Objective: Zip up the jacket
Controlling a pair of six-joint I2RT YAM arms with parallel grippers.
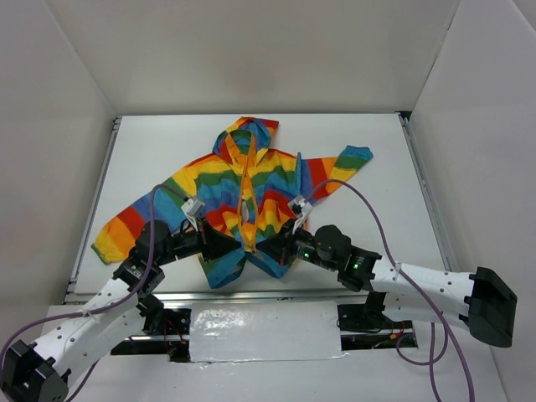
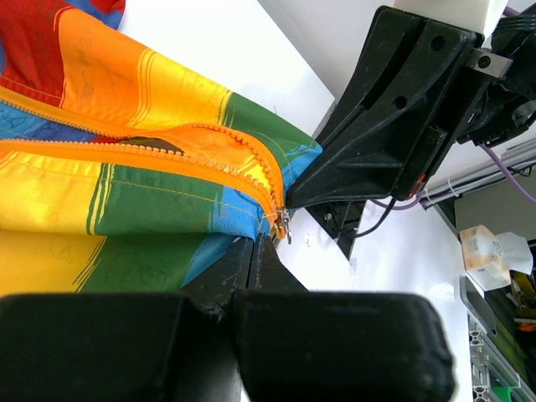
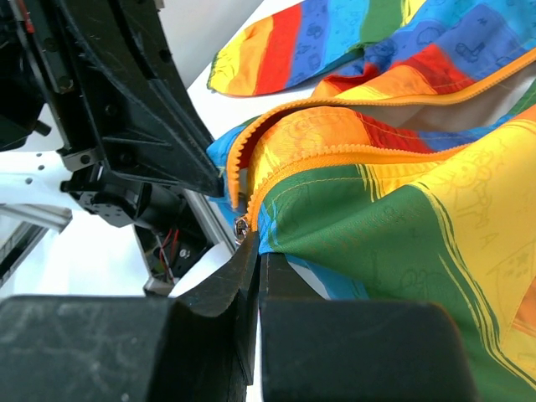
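The rainbow-striped jacket point(image 1: 251, 188) lies face up on the white table, hood far, hem near. Its orange zipper band point(image 1: 246, 201) runs down the middle. My left gripper point(image 1: 232, 248) is shut on the blue hem left of the zipper's bottom end. My right gripper point(image 1: 273, 249) is shut on the hem right of it. In the left wrist view the two toothed bands point(image 2: 167, 151) meet at the small metal slider point(image 2: 283, 224), just beyond my gripper point(image 2: 255, 244). In the right wrist view the gripper point(image 3: 258, 251) pinches the green-blue hem beside the metal zipper end point(image 3: 241, 226).
White walls enclose the table on three sides. A metal rail point(image 1: 96, 201) runs along the left edge and another point(image 1: 423, 193) along the right. Silver tape point(image 1: 264, 335) covers the near edge between the arm bases. Purple cables point(image 1: 377, 218) loop over each arm.
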